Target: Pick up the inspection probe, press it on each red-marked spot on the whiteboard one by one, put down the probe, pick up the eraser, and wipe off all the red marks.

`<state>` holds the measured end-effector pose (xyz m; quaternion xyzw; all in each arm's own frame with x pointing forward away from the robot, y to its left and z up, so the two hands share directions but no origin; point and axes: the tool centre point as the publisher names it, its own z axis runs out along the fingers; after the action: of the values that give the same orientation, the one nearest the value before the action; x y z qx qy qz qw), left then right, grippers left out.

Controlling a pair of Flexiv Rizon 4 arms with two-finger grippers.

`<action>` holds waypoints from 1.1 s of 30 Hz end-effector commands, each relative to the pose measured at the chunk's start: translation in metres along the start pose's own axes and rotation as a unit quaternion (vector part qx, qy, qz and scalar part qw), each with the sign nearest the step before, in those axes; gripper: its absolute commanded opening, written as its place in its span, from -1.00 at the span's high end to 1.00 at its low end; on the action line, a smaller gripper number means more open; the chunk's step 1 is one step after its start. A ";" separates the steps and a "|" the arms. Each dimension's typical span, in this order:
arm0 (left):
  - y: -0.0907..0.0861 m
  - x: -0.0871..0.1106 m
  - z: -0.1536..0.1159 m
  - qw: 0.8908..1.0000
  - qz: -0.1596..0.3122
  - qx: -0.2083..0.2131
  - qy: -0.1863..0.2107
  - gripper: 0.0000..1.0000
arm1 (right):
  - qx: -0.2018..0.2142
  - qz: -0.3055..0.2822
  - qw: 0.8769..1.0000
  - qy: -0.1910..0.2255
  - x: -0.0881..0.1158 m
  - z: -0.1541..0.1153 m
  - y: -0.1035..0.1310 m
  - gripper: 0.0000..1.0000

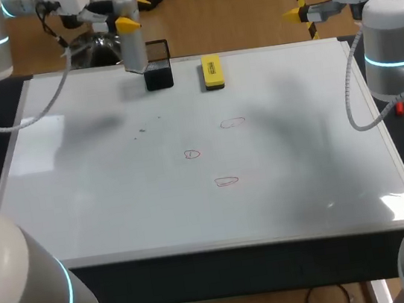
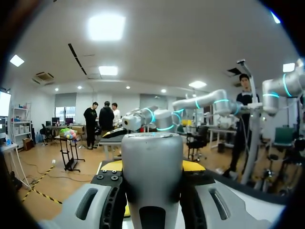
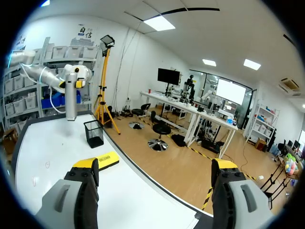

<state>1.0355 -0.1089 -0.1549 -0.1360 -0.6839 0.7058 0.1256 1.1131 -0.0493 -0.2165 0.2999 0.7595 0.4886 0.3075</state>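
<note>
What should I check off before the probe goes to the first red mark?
1. Probe gripped by left end effector: ok.
2. Probe clear of black holder: ok.
3. Red marks unwiped: ok, three show.
4. Probe above a mark: not ok, it hangs near the whiteboard's far edge.
5. Right end effector open, off the whiteboard: ok.
6. Eraser out of the path: ok.

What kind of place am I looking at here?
Probably a robot test bench in a lab: a whiteboard as tabletop with red marks, a yellow eraser at its far edge, and the left hand holding an inspection probe.
</note>
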 end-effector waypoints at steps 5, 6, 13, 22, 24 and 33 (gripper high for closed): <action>0.019 0.036 -0.013 0.983 0.002 0.012 -0.184 1.00 | 0.001 0.000 1.000 0.001 0.000 0.000 0.000 -1.00; 0.019 0.039 -0.014 0.983 0.003 0.015 -0.185 1.00 | 0.001 0.000 1.000 0.001 0.000 0.000 0.000 -1.00; 0.031 0.056 -0.026 0.981 0.010 0.019 -0.192 1.00 | 0.001 0.000 1.000 0.001 0.000 0.000 0.000 -1.00; 0.046 0.068 -0.038 0.980 0.006 0.020 -0.199 1.00 | 0.001 0.000 1.000 0.001 0.000 0.000 0.000 -1.00; 0.048 0.071 -0.043 0.979 0.005 0.019 -0.201 1.00 | 0.001 0.000 1.000 0.001 0.000 0.000 0.000 -1.00; 0.055 0.077 -0.064 0.974 -0.002 0.013 -0.224 1.00 | 0.001 0.000 1.000 0.001 0.000 0.000 0.000 -1.00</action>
<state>0.9936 -0.0255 -0.2174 -0.0651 -0.6808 0.7269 0.0623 1.1131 -0.0493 -0.2165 0.2999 0.7595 0.4886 0.3075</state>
